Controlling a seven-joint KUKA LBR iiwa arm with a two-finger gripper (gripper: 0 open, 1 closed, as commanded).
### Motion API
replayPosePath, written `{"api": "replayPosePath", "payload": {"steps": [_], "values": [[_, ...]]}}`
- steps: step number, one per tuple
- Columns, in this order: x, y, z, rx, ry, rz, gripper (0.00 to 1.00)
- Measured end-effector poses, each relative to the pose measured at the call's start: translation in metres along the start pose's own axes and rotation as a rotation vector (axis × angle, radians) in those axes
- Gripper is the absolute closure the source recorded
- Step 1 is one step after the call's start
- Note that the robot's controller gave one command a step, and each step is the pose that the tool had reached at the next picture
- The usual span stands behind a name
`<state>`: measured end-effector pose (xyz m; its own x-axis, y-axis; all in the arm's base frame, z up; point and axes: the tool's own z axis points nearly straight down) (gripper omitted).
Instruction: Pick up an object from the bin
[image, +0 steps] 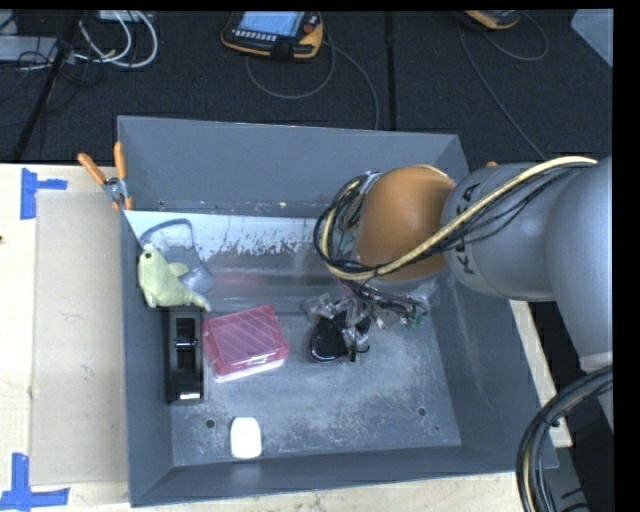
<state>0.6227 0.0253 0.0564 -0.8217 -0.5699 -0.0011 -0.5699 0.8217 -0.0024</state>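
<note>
My gripper (348, 322) hangs low in the middle of the bin, under the arm's orange cover. A small glossy black thing (324, 346) lies on the bin floor right at its lower left end; whether it is gripped I cannot tell. Just left of it lies a flat pink box (245, 342), a short gap away from the gripper.
A black tape dispenser (185, 355) lies lengthwise beside the pink box, near the left wall. A pale green plush toy (165, 281) sits above it, with a clear bluish item (172, 236) in the far left corner. A small white block (245, 437) rests near the front wall.
</note>
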Motion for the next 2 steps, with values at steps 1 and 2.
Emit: {"api": "replayPosePath", "payload": {"steps": [1, 2], "values": [[0.0003, 0.0003, -0.0017, 0.001, -0.001, 0.003, 1.00], [0.0013, 0.0011, -0.0061, 0.000, 0.000, 0.004, 1.00]]}}
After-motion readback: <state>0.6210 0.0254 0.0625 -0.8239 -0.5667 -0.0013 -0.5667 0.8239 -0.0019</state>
